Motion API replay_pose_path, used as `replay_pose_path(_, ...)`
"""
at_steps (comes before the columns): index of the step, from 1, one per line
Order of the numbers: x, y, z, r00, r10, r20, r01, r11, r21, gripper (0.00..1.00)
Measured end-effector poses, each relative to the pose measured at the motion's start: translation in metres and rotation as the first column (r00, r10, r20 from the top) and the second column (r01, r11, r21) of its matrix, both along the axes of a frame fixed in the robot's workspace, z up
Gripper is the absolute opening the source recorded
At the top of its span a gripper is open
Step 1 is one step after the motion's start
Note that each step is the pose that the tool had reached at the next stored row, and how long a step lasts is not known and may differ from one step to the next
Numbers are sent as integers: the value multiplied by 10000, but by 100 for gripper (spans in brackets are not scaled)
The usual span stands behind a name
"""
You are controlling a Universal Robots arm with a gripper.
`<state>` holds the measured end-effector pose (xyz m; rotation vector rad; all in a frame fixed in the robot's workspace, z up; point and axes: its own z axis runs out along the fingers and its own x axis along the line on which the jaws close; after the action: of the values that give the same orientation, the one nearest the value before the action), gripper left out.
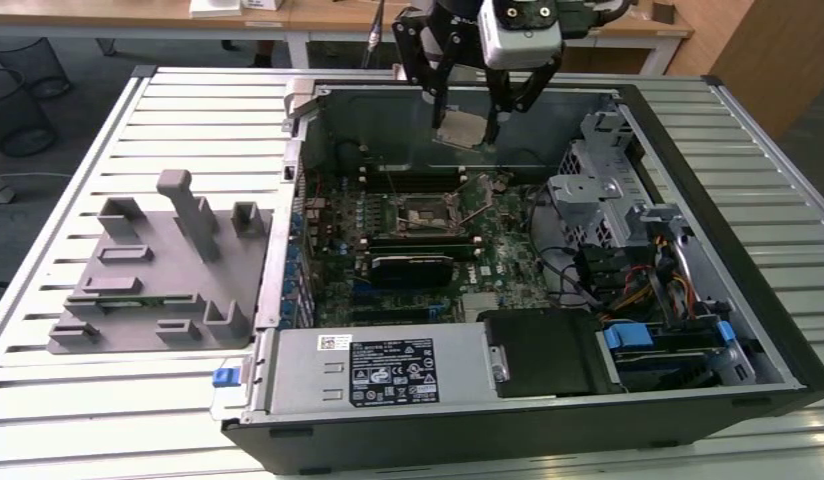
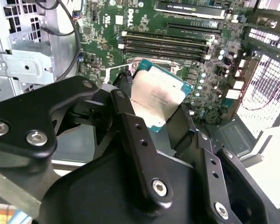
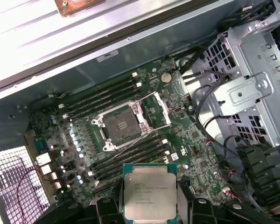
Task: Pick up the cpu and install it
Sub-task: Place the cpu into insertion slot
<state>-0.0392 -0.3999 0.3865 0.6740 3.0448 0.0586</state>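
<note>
So the gripper (image 1: 468,122) is clamping the cpu (image 1: 462,131) between its fingers, hanging at the top centre of the exterior view over the pc case (image 1: 679,300), with the open socket (image 1: 432,213) sitting below it mid-frame.

An open black computer case (image 1: 519,440) lies on the slatted metal table (image 1: 159,420), with the grey plastic block tray (image 1: 132,300) beside it at the exterior view's left. The square silver cpu (image 1: 463,130) hangs between the fingers (image 1: 435,100) above the case's far end.

Bright even light, blown-out glare on the slatted table (image 3: 46,42)
</note>
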Motion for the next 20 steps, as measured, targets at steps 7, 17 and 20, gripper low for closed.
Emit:
replay_pose_path(7,0,1,-3,9984,-564,0,564,9984,0,54)
replay_pose_path(17,0,4,-7,9911,-1332,0,1332,9911,0,54)
replay_pose_path(20,0,6,-7,9880,-1548,-1,1548,9880,-1,54)
